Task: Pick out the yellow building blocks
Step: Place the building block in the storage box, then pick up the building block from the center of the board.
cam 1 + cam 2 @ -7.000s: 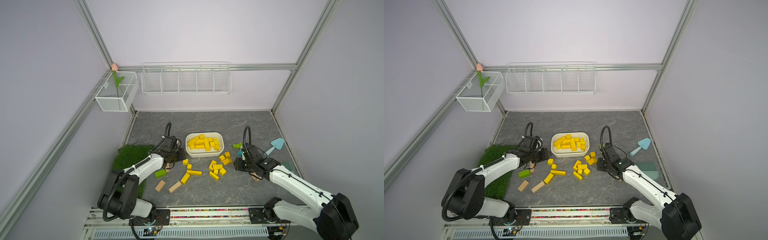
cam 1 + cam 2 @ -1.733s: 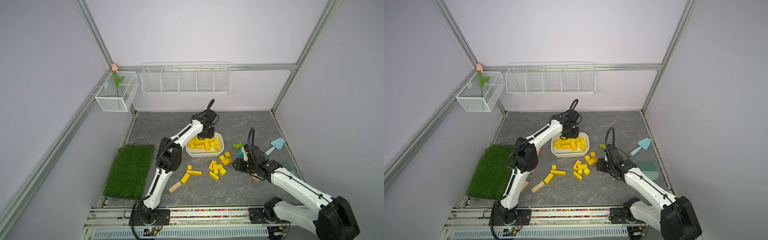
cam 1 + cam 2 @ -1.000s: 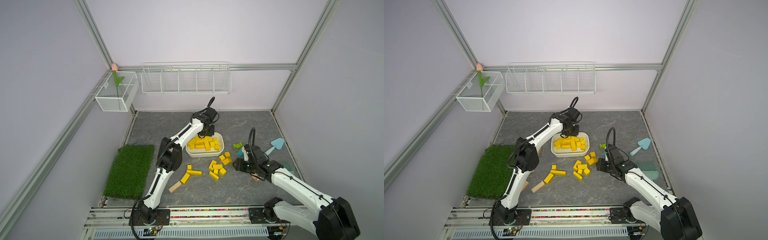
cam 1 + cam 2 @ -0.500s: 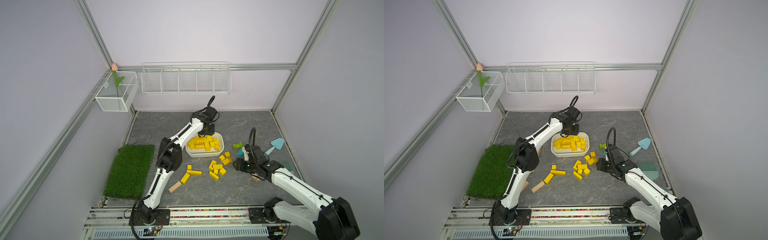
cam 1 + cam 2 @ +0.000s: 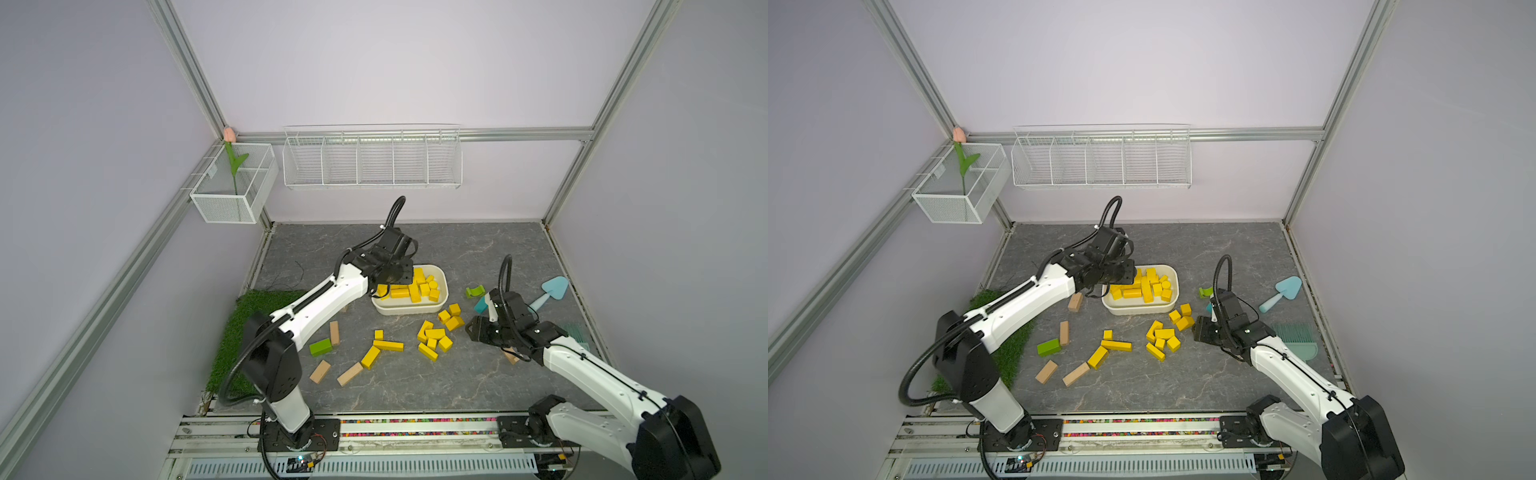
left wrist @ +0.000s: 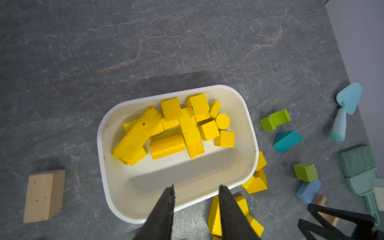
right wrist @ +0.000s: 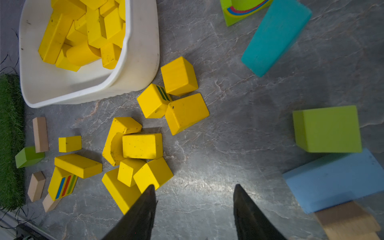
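**Bench stock: sorting cell, yellow blocks part-collected**

1. Counter (image 5: 457, 249): grey, stone-patterned, walled on three sides.
2. Wire rack (image 5: 372, 162): white, with several compartments, hung on the back wall.
3. Grass mat (image 5: 245, 307): green, along the counter's left edge, partly under the left arm.
4. Mesh basket (image 5: 232, 195): white, on the left rail, holding one artificial tulip.
5. Left hand (image 6: 197, 187): over the near rim of the tub, fingers apart, nothing between them.
6. Right hand (image 7: 195, 186): low over bare counter just beside the loose yellow pieces, fingers spread wide, nothing between them. Whether one fingertip touches the nearest yellow block cannot be told.
7. White tub (image 6: 166, 176): oblong, mid-counter, with part of its floor bare.
8. Brush (image 5: 1296, 340) and trowel (image 5: 550, 291): pale teal, by the right wall.
9. Yellow building blocks (image 6: 167, 146): one share is heaped at the far end of the tub, with bars, cubes and cylinders. The rest lie on the counter in front of the tub, some toward the right hand and some off to the left. These include an arch piece (image 7: 113, 143) and a striped bar (image 7: 62, 185).
10. Tan blocks (image 5: 320, 371): several unpainted, scattered on the counter near the mat.
11. Other coloured blocks:
    - green bar (image 5: 320, 347)
    - green arch (image 5: 474, 291)
    - teal wedge (image 7: 274, 35)
    - green cube (image 7: 327, 128), resting against the light blue block (image 7: 332, 178)
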Available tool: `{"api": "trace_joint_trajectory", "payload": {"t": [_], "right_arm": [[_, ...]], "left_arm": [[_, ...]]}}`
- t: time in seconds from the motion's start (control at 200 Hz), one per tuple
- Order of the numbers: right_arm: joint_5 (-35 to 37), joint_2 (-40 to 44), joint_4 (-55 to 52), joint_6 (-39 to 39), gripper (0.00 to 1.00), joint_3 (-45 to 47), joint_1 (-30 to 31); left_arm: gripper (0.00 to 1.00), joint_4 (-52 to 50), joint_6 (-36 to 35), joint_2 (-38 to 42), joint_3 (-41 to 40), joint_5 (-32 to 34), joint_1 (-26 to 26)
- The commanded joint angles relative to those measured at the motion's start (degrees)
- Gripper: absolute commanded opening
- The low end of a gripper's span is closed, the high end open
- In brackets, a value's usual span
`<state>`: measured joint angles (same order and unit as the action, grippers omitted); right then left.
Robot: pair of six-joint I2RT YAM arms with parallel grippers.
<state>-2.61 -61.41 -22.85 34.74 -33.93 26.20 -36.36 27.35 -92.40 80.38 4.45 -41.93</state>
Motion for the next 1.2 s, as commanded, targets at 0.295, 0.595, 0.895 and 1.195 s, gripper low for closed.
{"api": "trace_joint_trajectory", "payload": {"t": [0.295,0.595,0.895,1.195], "right_arm": [[-0.1,-4.4,-1.1,0.4,0.61,-1.4,-0.5],[-0.6,-11.8,1.9,-1.2,0.60,-5.4,-0.4],[0.5,-20.1,6.5,-2.8,0.60,-10.9,-0.4],[1.6,-25.3,5.6,-3.2,0.60,-14.8,-0.2]], "left_arm": [[0.39,20.0,-0.3,22.9,-32.1,2.7,0.1],[0.40,27.8,-2.2,34.6,-43.6,7.0,0.1],[0.56,33.4,0.2,43.7,-51.9,7.5,0.2],[0.61,34.9,2.1,43.7,-53.5,4.2,4.2]]}}
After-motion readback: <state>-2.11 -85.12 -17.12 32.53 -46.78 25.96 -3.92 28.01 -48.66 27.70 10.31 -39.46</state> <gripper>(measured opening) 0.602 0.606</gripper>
